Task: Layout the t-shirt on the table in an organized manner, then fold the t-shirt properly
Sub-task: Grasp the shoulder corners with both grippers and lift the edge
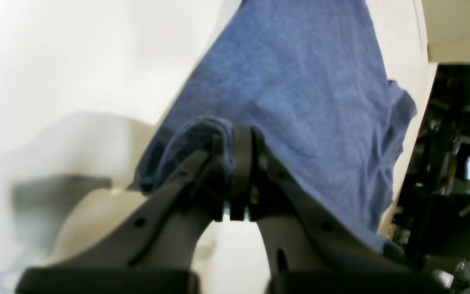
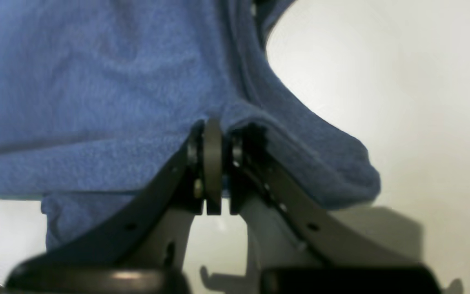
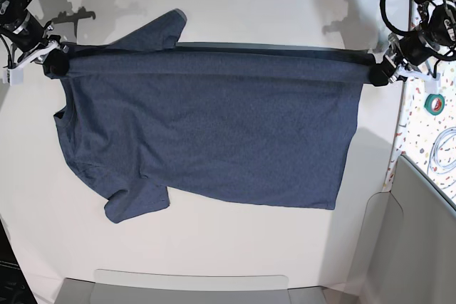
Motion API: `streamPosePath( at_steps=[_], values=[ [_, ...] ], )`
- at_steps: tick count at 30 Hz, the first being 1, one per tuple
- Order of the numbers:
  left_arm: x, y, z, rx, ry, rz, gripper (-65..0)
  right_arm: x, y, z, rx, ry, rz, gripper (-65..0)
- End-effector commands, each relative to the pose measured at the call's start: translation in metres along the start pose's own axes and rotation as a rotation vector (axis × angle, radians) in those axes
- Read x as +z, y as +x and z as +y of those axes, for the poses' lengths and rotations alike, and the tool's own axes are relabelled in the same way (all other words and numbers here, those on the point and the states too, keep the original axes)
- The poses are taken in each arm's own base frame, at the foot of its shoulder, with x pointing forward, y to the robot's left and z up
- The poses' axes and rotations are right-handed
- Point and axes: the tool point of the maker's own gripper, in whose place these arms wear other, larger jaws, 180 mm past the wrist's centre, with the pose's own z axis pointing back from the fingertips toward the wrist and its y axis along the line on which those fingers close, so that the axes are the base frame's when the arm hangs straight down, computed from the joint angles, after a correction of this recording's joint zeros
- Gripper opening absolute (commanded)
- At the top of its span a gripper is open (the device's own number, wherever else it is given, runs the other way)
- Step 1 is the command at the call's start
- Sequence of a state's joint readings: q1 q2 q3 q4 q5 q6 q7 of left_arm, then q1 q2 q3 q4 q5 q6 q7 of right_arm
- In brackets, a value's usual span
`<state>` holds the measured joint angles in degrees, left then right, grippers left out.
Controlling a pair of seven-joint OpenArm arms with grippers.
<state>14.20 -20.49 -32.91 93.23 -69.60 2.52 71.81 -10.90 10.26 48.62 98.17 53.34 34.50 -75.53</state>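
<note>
Through the left wrist camera I see my left pincer (image 1: 241, 141) clamped on a bunched edge of the dark heathered navy-blue short-sleeved cotton t-shirt (image 1: 300, 94), the cloth stretching away from the closed jaws over the large, smooth, plain white bench (image 1: 76, 61). Through the right wrist camera, my right pincer (image 2: 214, 130) is likewise pressed together on a fold of the same shirt (image 2: 96, 94), with fabric draped over one finger and bare white bench (image 2: 402, 81) to the side. From the base camera, the shirt (image 3: 214, 133) lies spread across the bench (image 3: 235, 247), plain side up, its far edge pulled taut in a straight line between the right pincer (image 3: 53, 62) at the collar end and the left pincer (image 3: 377, 75) at the hem end; one sleeve points toward the far side, the other toward the near side.
</note>
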Motion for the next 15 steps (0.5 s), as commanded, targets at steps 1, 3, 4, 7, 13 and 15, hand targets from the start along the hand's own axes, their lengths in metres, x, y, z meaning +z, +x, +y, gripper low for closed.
streamPosePath(
  at_steps=[1, 3, 4, 7, 13, 15],
  values=[
    [0.002, 0.014, -0.007, -0.010, -0.020, -0.022, -65.0, 0.003, 0.018, 0.000, 0.014, 0.002, -0.052, -65.0],
    [-0.003, 0.015, -0.002, 0.021, -0.024, -0.011, -65.0, -0.001, 0.020, 0.000, 0.001, 0.009, -0.057, -65.0],
    [-0.005, 0.016, -0.001, 0.032, -0.026, -0.010, -65.0, -0.003, 0.021, -0.001, -0.007, 0.013, -0.058, -65.0],
    [-0.010, 0.019, 0.001, 0.057, -0.032, -0.008, -65.0, -0.009, 0.021, -0.003, -0.035, 0.022, -0.056, -65.0],
    [-0.026, 0.010, 0.005, -0.011, 0.046, 0.039, -65.0, -0.017, 0.015, -0.017, -0.026, -0.056, -0.009, -65.0],
    [-0.031, 0.012, 0.004, -0.041, 0.069, 0.043, -65.0, -0.019, 0.011, -0.018, -0.026, -0.072, 0.007, -65.0]
  ],
)
